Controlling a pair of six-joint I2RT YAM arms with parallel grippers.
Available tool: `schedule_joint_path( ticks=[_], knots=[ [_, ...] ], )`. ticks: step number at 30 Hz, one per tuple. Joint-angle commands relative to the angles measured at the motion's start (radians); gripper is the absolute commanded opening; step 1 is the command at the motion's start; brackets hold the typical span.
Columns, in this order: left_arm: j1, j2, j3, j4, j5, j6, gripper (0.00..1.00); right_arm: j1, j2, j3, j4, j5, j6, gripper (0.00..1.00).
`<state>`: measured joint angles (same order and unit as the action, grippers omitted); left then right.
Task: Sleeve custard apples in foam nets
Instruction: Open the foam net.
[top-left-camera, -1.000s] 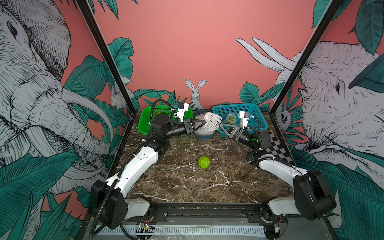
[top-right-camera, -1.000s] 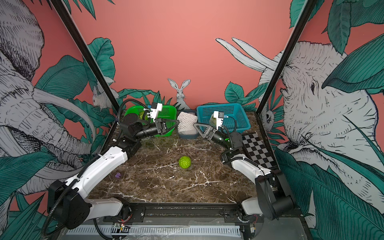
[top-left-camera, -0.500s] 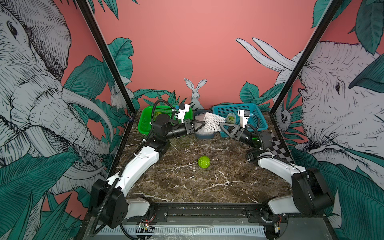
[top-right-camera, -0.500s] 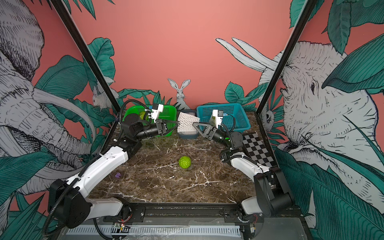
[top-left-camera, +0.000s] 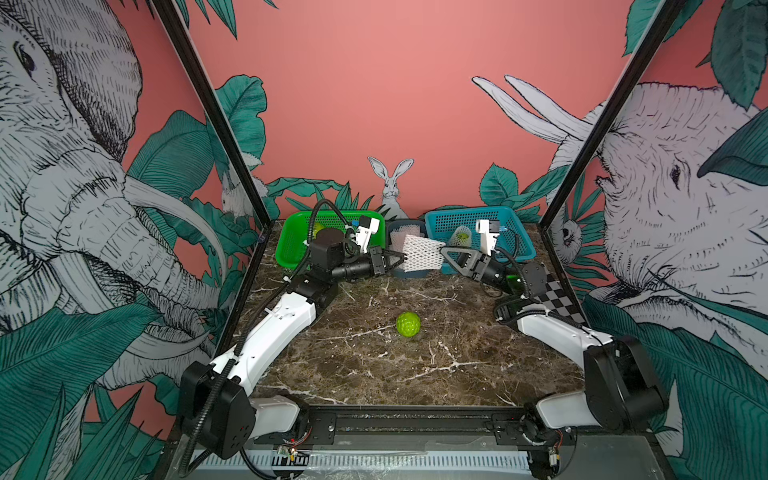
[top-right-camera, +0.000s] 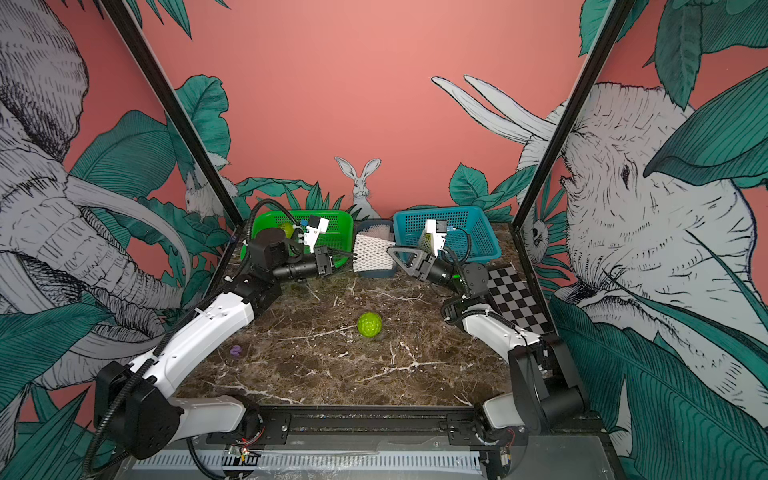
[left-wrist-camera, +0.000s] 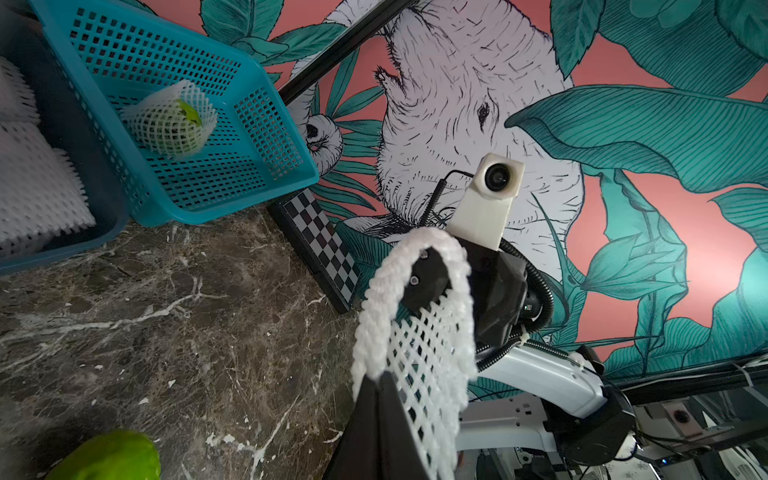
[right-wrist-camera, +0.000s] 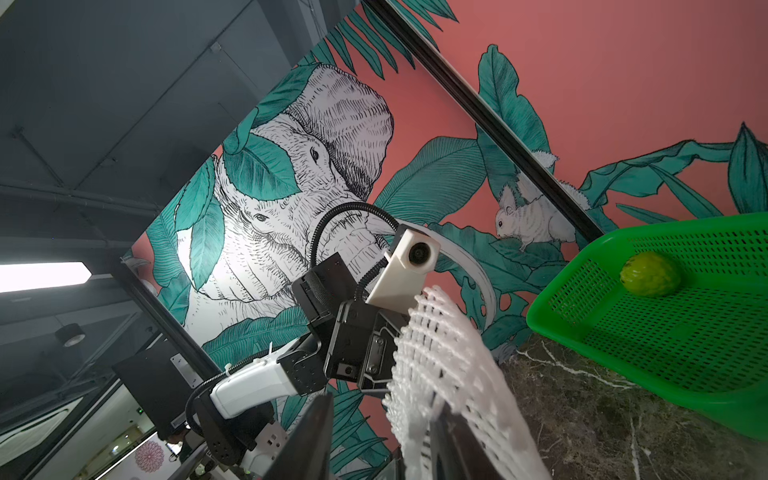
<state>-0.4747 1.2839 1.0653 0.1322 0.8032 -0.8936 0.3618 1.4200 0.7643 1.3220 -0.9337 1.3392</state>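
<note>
- Top views: the left fingers (top-left-camera: 394, 258) are clenched on one end of a white foam net (top-left-camera: 420, 258), which hangs clear of the desk (top-left-camera: 365, 365). The right fingers (top-left-camera: 445, 250) meet its other end, so the net spans the gap between the two. A bare custard apple (top-left-camera: 407, 324) sits on the desk, well apart from both sets of fingers. Just beyond the right fingers, a sleeved custard apple (top-left-camera: 460, 237) lies in the blue basket (top-left-camera: 519, 245). Behind the left fingers, a third custard apple (top-right-camera: 286, 227) shows in the green basket (top-right-camera: 338, 220).
- Left wrist view: the left fingers (left-wrist-camera: 372, 419) pinch the net's wall (left-wrist-camera: 419, 353). Its open mouth loops over one of the right fingers (left-wrist-camera: 428, 279), which sits inside the tube.
- Right wrist view: the right fingers (right-wrist-camera: 380, 444) stand parted, released, with the net (right-wrist-camera: 449, 361) draped round one of them and nothing clamped between. The left fingers (right-wrist-camera: 388, 361) grasp the far end.
- Progress, as I judge it: one fruit of three is done. The second net is only being spread open, and the desk fruit has yet to go in and join the blue basket. The green-basket fruit then follows, with spare nets waiting in the grey bin (top-left-camera: 409, 226) behind the held net.
</note>
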Motion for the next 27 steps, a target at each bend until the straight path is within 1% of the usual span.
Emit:
schedule_joint_path(
  ticks=[1, 5, 8, 11, 13, 16, 17, 18, 19, 20, 21, 22, 23, 24, 27],
  knots=[
    [0.002, -0.038, 0.017, 0.059, 0.021, -0.002, 0.00, 0.012, 0.019, 0.045, 0.055, -0.038, 0.055, 0.42],
    [0.002, -0.046, 0.015, 0.107, 0.019, -0.010, 0.00, 0.017, 0.022, 0.051, -0.014, -0.065, 0.026, 0.42],
    [0.003, -0.054, 0.004, 0.161, 0.020, -0.031, 0.00, 0.017, 0.013, 0.050, -0.080, -0.076, -0.030, 0.44],
    [0.003, -0.063, 0.008, 0.138, 0.010, -0.017, 0.00, 0.017, 0.005, 0.045, -0.086, -0.077, -0.037, 0.40],
    [0.004, -0.063, 0.009, 0.118, 0.005, -0.007, 0.00, 0.017, 0.005, 0.049, -0.066, -0.081, -0.025, 0.30],
    [0.003, -0.058, 0.005, 0.138, 0.008, -0.019, 0.00, 0.017, 0.024, 0.064, 0.003, -0.098, 0.029, 0.05],
    [0.004, -0.058, 0.006, 0.143, 0.008, -0.019, 0.00, 0.017, 0.033, 0.069, 0.028, -0.103, 0.051, 0.01],
    [0.004, -0.058, 0.009, 0.144, 0.005, -0.018, 0.00, 0.016, 0.044, 0.076, 0.063, -0.107, 0.084, 0.00],
    [0.004, -0.058, 0.011, 0.138, -0.001, -0.015, 0.06, 0.014, 0.055, 0.086, 0.088, -0.107, 0.108, 0.00],
    [0.006, -0.060, 0.013, 0.133, -0.007, -0.010, 0.21, 0.015, 0.057, 0.098, 0.089, -0.108, 0.114, 0.00],
    [0.011, -0.062, 0.015, 0.126, -0.013, -0.005, 0.33, 0.015, 0.056, 0.107, 0.089, -0.109, 0.113, 0.00],
    [0.022, -0.068, 0.013, 0.124, -0.022, -0.006, 0.40, 0.015, 0.054, 0.118, 0.089, -0.113, 0.112, 0.00],
    [0.031, -0.074, 0.003, 0.135, -0.030, -0.016, 0.45, 0.016, 0.051, 0.130, 0.088, -0.118, 0.113, 0.00],
    [0.047, -0.082, -0.016, 0.167, -0.041, -0.036, 0.49, 0.014, 0.048, 0.147, 0.088, -0.122, 0.116, 0.00],
    [0.089, -0.108, -0.086, 0.253, -0.082, -0.106, 0.55, 0.009, 0.040, 0.194, 0.088, -0.120, 0.132, 0.00]
  ],
)
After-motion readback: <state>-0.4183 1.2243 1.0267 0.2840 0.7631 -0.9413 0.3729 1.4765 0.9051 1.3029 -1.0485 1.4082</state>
